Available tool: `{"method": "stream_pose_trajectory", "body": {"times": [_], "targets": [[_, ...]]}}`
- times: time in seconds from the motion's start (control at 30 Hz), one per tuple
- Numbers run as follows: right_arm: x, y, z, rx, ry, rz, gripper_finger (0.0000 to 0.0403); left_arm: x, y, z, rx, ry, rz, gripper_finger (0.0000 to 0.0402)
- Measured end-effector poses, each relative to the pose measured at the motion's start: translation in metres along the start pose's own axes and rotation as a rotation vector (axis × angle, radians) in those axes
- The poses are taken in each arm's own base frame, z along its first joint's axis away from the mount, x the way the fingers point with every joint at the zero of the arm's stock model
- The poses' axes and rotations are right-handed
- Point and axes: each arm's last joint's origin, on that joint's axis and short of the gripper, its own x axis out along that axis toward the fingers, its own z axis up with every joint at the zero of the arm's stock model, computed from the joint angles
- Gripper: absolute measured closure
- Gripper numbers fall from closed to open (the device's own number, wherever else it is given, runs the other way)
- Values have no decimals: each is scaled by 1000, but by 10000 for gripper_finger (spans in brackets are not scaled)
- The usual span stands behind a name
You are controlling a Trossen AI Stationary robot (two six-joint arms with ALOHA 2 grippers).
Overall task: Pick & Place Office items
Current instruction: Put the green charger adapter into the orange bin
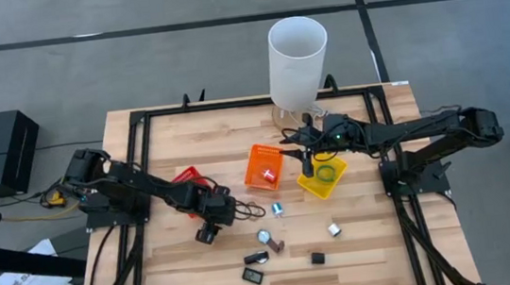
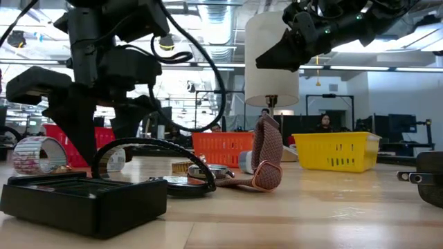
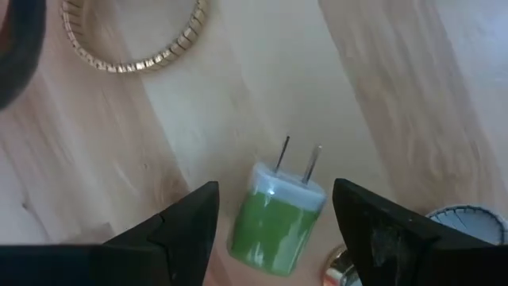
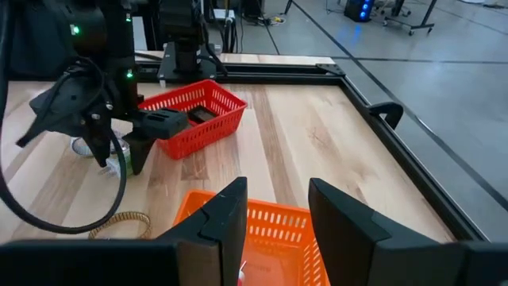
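Note:
My left gripper point(image 1: 209, 231) point(image 3: 275, 191) is open and low over the table, in front of the red bin. One finger stands on each side of a green plug charger point(image 3: 274, 226) that lies flat with its two prongs pointing away. A gold stretch band point(image 3: 135, 40) lies beyond it. My right gripper point(image 1: 307, 164) point(image 4: 278, 191) is open and raised over the orange bin point(image 4: 270, 230). Black pieces point(image 1: 253, 275) point(image 1: 318, 258), a silvery clip point(image 1: 334, 230) and a watch point(image 2: 263, 162) lie on the near part of the table. A green ring point(image 1: 328, 173) sits in the yellow bin.
The red bin point(image 1: 186, 178), the orange bin point(image 1: 262, 165) and the yellow bin point(image 1: 324, 181) stand in a row mid-table. The tall white cylinder point(image 1: 297, 57) stands at the far edge. A black frame point(image 1: 139, 126) borders the table. A watch with a metal band lies near my left gripper.

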Motion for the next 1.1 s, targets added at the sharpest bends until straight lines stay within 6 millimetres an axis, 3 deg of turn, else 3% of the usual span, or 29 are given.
{"method": "stream_pose_trajectory", "body": {"times": [0.2,0.57,0.7,0.93,1.1], "targets": [[0,0,0,0,0,0,275,0,0,0,31,1,0,177],[0,0,0,0,1,0,275,0,-1,2,29,-16,2,264],[0,0,0,0,0,0,275,-5,2,12,25,-66,40,266],[0,0,0,0,0,0,275,-34,27,50,-39,-194,270,258],[0,0,0,0,-1,0,275,-44,61,57,-127,-295,341,258]]}}
